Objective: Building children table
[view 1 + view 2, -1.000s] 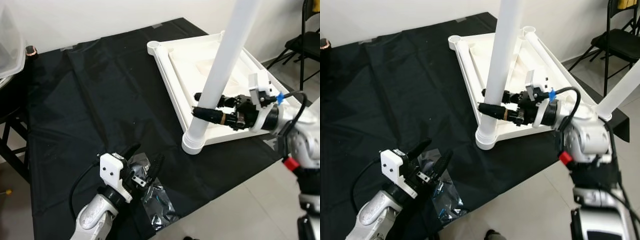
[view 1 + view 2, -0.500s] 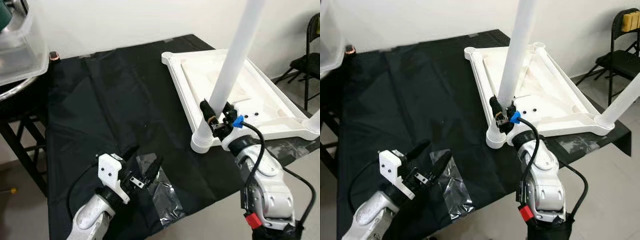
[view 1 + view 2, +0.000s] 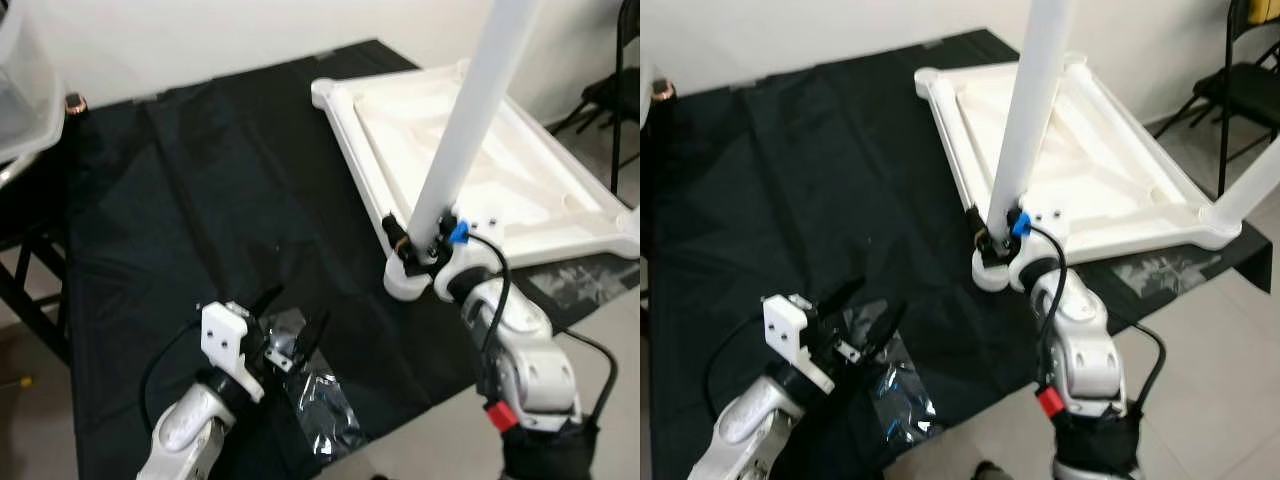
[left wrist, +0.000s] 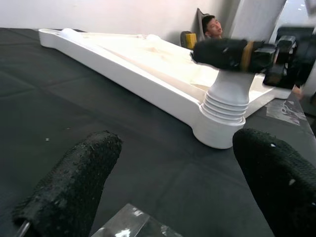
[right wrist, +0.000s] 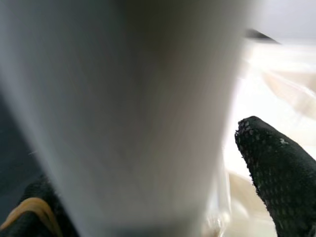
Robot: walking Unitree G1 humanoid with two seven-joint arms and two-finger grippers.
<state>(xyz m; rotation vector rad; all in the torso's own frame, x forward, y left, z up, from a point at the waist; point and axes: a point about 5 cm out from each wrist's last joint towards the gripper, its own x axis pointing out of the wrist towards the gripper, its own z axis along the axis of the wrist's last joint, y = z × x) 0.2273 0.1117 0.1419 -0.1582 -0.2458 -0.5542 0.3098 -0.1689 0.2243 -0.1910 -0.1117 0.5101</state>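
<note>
Standing upright in the near corner socket of the upside-down white tabletop (image 3: 520, 190) is a white leg (image 3: 465, 125), on a worktop (image 3: 200, 200) draped in black cloth. Right gripper (image 3: 420, 238) has its jaws open around the leg just above the base. Left gripper (image 3: 290, 335) hovers with jaws spread open over a crinkly clear plastic bag (image 3: 320, 400), well apart from the tabletop.

no readable text, label, brand or number anywhere in view.
</note>
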